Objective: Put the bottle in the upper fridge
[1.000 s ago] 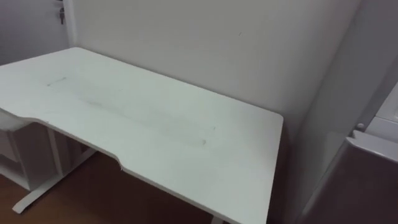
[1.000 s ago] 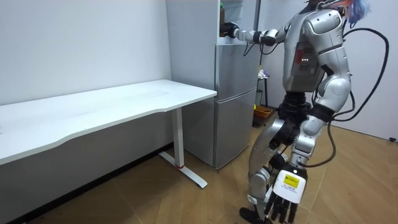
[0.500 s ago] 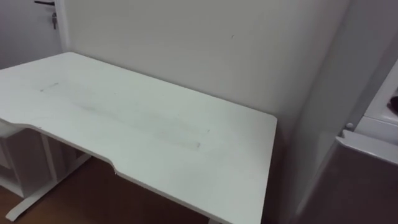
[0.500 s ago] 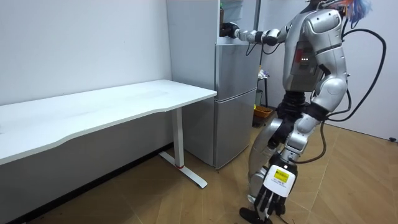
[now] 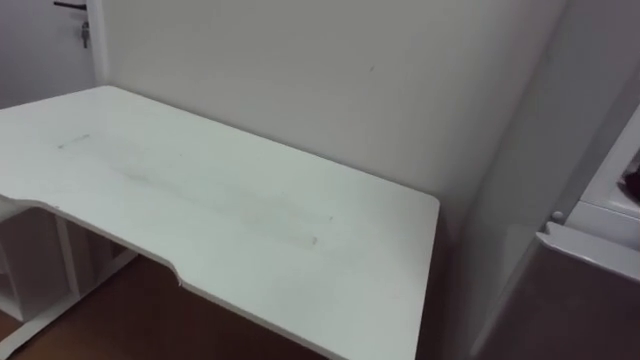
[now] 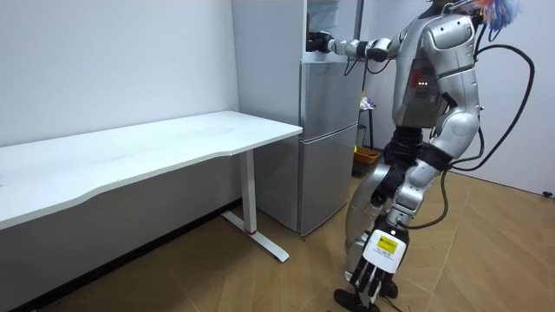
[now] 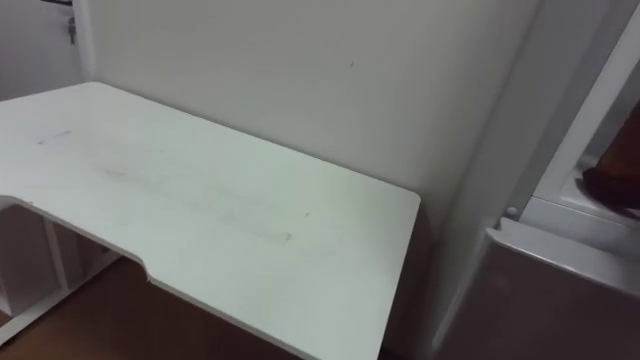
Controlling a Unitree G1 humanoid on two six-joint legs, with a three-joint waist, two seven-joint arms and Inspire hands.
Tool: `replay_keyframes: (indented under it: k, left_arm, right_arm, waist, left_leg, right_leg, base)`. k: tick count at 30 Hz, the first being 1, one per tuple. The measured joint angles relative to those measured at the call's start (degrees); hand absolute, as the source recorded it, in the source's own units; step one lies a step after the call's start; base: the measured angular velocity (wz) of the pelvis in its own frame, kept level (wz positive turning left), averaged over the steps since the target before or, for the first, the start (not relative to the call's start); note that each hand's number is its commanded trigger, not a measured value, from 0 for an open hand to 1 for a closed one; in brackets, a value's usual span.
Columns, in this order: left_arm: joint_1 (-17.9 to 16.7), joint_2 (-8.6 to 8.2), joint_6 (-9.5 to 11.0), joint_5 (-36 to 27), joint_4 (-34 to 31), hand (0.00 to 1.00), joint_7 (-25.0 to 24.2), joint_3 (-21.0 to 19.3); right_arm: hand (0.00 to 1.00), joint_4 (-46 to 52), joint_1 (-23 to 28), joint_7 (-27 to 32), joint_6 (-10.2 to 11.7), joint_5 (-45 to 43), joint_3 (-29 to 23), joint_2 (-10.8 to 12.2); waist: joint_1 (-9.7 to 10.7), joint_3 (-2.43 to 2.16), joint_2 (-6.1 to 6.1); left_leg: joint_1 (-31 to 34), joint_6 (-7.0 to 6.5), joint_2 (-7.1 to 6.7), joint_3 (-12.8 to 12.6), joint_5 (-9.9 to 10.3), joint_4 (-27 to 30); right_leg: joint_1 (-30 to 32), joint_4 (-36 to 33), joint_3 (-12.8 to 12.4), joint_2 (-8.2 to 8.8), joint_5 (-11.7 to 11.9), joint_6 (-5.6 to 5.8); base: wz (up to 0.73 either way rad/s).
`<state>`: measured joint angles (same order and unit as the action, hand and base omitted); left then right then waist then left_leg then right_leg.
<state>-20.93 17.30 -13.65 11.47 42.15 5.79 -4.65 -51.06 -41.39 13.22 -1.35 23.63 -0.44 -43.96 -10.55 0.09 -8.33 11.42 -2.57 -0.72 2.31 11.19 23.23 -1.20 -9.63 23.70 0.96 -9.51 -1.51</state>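
Observation:
I stand facing the silver fridge, whose upper compartment is open. My right arm reaches level into that compartment, and my right hand is at its front edge; its fingers are too small and dark to read. A dark brownish shape sits on the compartment's white floor at the right edge; I cannot tell whether it is the bottle or my hand. My left hand hangs low by my leg, fingers straight, holding nothing.
A long white desk stands against the wall, its end close to the fridge's side. The shut lower fridge door is below the open compartment. Wooden floor lies under the desk and around me.
The head camera has shifted, bringing more of the fridge compartment and the dark shape into view. My left hand has swung a little toward the fridge. My right arm stays in the compartment.

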Motion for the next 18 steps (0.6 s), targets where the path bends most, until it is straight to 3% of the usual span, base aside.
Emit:
replay_keyframes:
  k: [4,9,18]
  left_arm:
    - [0.0,-0.01,-0.1,0.0,0.1,0.0,0.0,-0.5]
    - [-0.9,-0.23,-0.1,0.5,0.6,0.0,0.3,-2.2]
    - [-2.0,-0.86,0.2,0.5,0.8,0.0,0.3,-3.3]
  right_arm:
    - [0.0,0.1,0.1,-2.1,-0.7,0.0,-0.9,0.0]
    - [0.0,2.6,1.3,-3.2,-3.4,-0.3,-0.9,0.0]
    - [0.0,9.6,6.7,-2.1,-3.8,1.9,-0.8,0.0]
  waist:
    - [0.7,-0.19,-0.21]
    - [1.0,-0.53,-0.55]
    - [1.2,-0.84,-1.17]
  left_leg:
    - [-0.3,-0.03,-0.03,-0.4,0.0,-0.5]
    - [-3.3,-0.16,-0.32,-1.2,-0.1,-2.4]
    - [-6.2,-0.13,-0.63,-1.7,-0.2,-4.3]
  right_leg:
    - [-0.4,0.2,-0.2,0.08,0.0,0.03]
    - [-2.4,1.0,-1.4,0.06,0.2,0.12]
    - [-4.9,1.0,-1.8,0.58,-0.1,0.23]
  base:
    - [0.0]
    - [-0.02]
    - [-0.03]
